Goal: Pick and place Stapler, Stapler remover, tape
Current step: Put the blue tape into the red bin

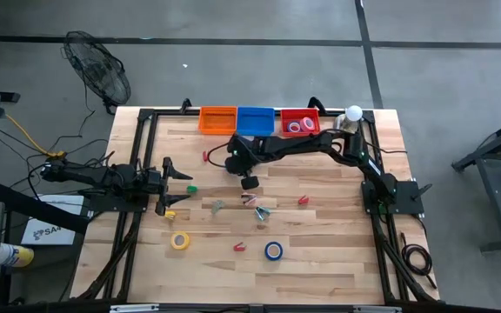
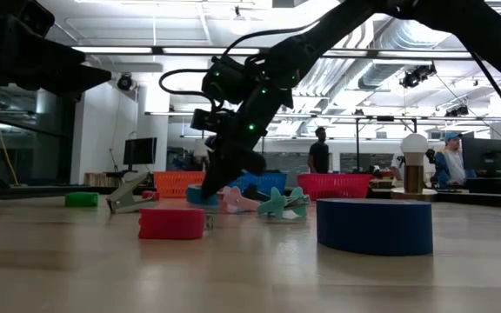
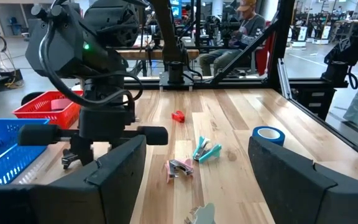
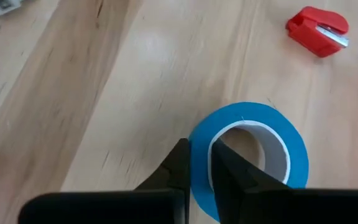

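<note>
1. The right claw (image 4: 202, 171) is closest to the lens, looking down at a slant. It is clenched, pinching the wall of a blue tape roll (image 4: 247, 112), one finger inside the ring and one outside.
2. The roll lies flat, its open centre facing up. It has not yet left the worktop (image 1: 337, 243).
3. The red basket (image 1: 283, 122) already holds two tape rolls (image 1: 300, 127), so it looks like the target.
4. The basket lies beyond the right claw towards the far edge and a little towards the right arm's base, with the blue basket (image 1: 255, 120) just beside it.
5. The left claw (image 1: 178, 174) waits released, well apart from the red basket, so the right arm is nearer.
6. A yellow roll (image 1: 179, 241) and a loose blue roll (image 1: 273, 251) lie far from the red basket.
</note>
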